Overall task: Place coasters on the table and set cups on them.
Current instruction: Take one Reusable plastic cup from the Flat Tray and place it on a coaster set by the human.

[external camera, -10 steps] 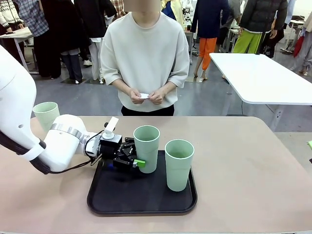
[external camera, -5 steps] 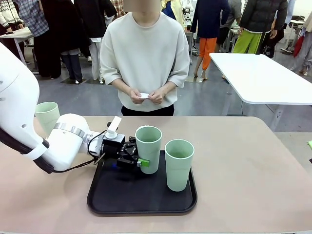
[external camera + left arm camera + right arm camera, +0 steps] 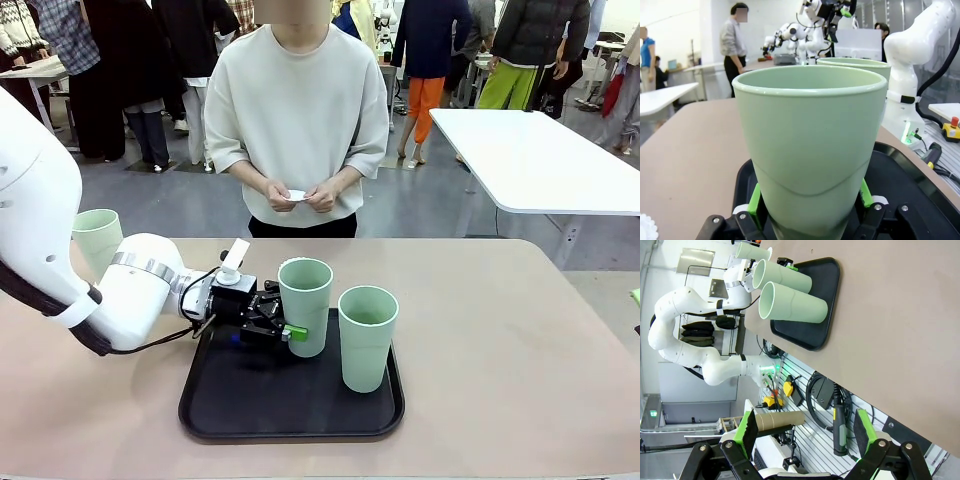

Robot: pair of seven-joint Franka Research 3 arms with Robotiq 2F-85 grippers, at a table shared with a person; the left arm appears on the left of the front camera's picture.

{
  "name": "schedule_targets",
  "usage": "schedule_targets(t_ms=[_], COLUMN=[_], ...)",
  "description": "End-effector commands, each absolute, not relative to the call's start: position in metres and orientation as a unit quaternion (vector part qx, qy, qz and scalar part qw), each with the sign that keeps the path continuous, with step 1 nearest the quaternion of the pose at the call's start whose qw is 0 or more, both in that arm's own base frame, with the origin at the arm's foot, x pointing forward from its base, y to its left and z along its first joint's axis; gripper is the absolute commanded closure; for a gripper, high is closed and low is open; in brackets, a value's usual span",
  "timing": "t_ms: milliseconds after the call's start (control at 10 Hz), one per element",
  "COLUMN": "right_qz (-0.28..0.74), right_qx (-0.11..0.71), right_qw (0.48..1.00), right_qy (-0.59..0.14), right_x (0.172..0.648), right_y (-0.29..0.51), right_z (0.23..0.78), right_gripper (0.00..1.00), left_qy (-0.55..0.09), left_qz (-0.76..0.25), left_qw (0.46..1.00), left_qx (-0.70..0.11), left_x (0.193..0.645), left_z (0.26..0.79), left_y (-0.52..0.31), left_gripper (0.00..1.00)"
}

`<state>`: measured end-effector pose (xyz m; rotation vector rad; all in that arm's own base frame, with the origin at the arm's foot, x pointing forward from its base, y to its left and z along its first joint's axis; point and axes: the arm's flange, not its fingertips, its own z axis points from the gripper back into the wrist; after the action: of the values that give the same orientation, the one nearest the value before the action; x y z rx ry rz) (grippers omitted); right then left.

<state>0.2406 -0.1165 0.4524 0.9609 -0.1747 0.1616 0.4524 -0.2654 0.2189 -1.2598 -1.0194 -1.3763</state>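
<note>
On the black tray (image 3: 300, 412) stand two mint-green cups. My left gripper (image 3: 288, 328) is shut low on the left cup (image 3: 304, 303); in the left wrist view its green pads (image 3: 754, 202) press both sides of that cup (image 3: 810, 150). The other cup (image 3: 367, 337) stands free to its right. A third cup (image 3: 97, 238) stands on the table (image 3: 500, 330) at the far left, partly behind my arm. A white lacy coaster (image 3: 647, 227) lies on the table beside the tray. My right gripper (image 3: 807, 432) is open with nothing between its fingers, off the table's edge.
A person stands at the far side holding a small white thing (image 3: 296, 196) in both hands. A white rectangular table (image 3: 540, 160) stands behind at the right. The right half of the beige tabletop is bare.
My left gripper has closed on the left cup on the tray and edged slightly right with it. The right arm and the person have not moved.
</note>
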Motion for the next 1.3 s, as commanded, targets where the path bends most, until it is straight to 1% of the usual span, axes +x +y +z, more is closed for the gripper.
schedule_targets(t_ms=[0, 400, 700, 900, 1200], right_qz=[0.082, 0.082, 0.082, 0.082, 0.082], right_qx=[0.47, 0.47, 0.47, 0.47, 0.47], right_qw=[0.874, 0.874, 0.874, 0.874, 0.874], right_qy=[-0.09, -0.09, -0.09, -0.09, -0.09], right_x=[0.242, 0.242, 0.242, 0.242, 0.242], right_y=[-0.116, -0.116, -0.116, -0.116, -0.116], right_z=[0.45, 0.45, 0.45, 0.45, 0.45], right_gripper=[0.0, 0.0, 0.0, 0.0, 0.0], left_qy=[-0.414, -0.426, -0.44, -0.448, -0.452], left_qz=[-0.544, -0.529, -0.531, -0.524, -0.531], left_qw=[0.504, 0.506, 0.52, 0.528, 0.518], left_qx=[-0.528, -0.532, -0.503, -0.496, -0.496], left_x=[0.453, 0.47, 0.496, 0.516, 0.507], left_z=[0.239, 0.314, 0.353, 0.368, 0.365], left_y=[-0.26, -0.246, -0.245, -0.243, -0.24], left_gripper=[0.27, 0.27, 0.27, 0.27, 0.27])
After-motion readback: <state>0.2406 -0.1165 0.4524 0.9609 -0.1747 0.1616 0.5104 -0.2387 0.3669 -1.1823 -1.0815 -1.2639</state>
